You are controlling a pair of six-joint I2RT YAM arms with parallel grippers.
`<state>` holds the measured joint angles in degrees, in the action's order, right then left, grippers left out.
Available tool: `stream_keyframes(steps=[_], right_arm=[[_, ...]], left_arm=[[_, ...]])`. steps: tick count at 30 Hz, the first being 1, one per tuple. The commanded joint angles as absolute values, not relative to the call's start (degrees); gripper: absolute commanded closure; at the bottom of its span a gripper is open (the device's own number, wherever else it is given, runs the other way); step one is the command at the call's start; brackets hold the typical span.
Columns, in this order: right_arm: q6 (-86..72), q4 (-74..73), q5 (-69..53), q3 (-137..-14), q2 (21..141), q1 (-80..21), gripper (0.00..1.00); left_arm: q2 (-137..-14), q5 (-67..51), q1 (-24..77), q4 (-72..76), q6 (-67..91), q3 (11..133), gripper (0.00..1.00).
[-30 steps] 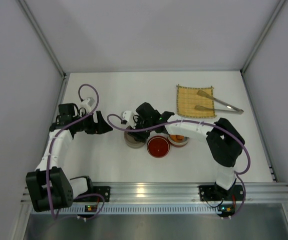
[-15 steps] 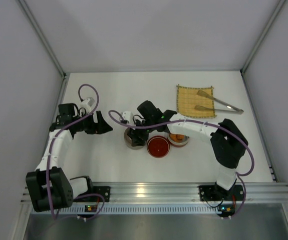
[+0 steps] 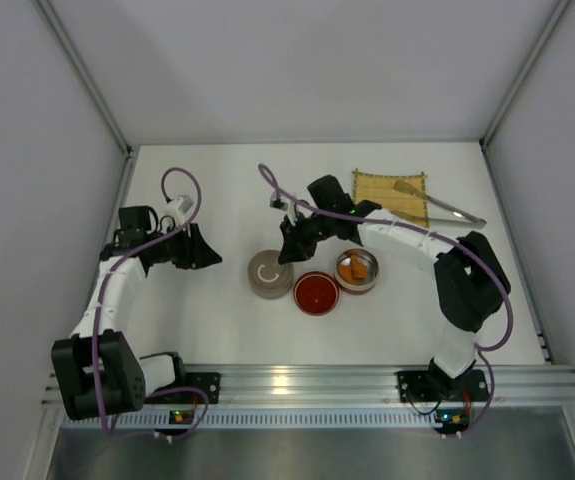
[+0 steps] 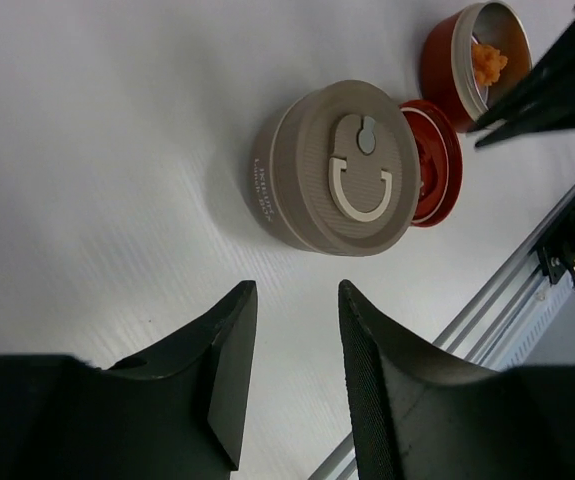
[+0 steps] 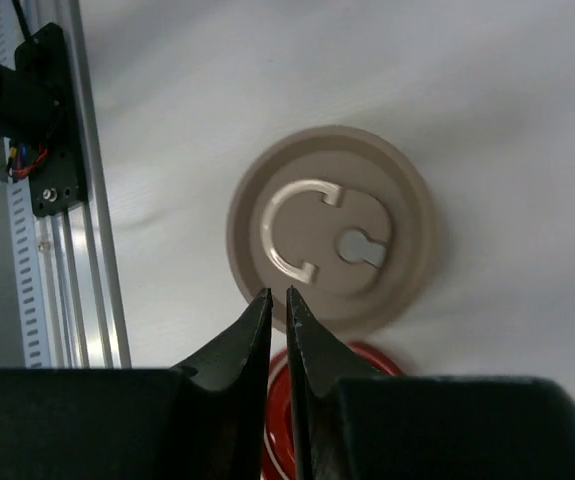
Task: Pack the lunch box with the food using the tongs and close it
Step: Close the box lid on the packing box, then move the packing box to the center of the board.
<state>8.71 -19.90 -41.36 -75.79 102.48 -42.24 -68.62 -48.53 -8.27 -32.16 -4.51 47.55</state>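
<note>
Tongs [image 3: 445,209] lying untouched at the back right of the counter [image 3: 217,190], flattened tips on the yellow woven mat [image 3: 382,195], joined end past the mat's right edge. One tip hidden behind the right arm.

Orange-brown fried pieces [image 3: 358,268] inside an open red tin [image 4: 447,72] with a silver interior, near the counter's middle. No telling from these views where the sushi rolls are.

Just left of the tin, touching or nearly so, a red round dish [image 3: 316,293]. Left of that, touching it, a round taupe container [image 3: 266,274] with its lid on, pale C-shaped handle lying flat on top.

Right gripper [image 3: 287,249] hanging above the back edge of the taupe container, apart from it. Jaws drawn almost together, only a sliver between them, holding nothing.

Left gripper [image 3: 207,254] well to the left of the container, pointing toward it. Jaws apart, bare counter between them.
</note>
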Motion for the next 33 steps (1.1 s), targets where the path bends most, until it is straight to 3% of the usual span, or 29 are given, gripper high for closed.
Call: stream_keyframes(steps=[1, 11, 22, 33], right_arm=[[2.82, -13.71, -46.14, -74.71, 96.16, -35.61, 0.91], [4.22, -18.45, -48.16, -68.48, 86.49, -22.43, 0.89], [17.13, -34.09, -40.44, -67.15, 81.92, -18.28, 0.84], [21.97, -37.35, -35.86, -63.9, 80.68, -20.56, 0.81]], left_arm=[[-70.39, -53.17, -6.77, -34.09, -9.04, 50.09, 0.57], [-78.04, -47.55, 11.85, -31.56, -6.24, 54.66, 0.62], [-92.63, -39.74, 15.38, -36.73, -10.19, 58.62, 0.71], [-89.74, -27.96, 15.29, -43.15, -14.5, 60.29, 0.73]])
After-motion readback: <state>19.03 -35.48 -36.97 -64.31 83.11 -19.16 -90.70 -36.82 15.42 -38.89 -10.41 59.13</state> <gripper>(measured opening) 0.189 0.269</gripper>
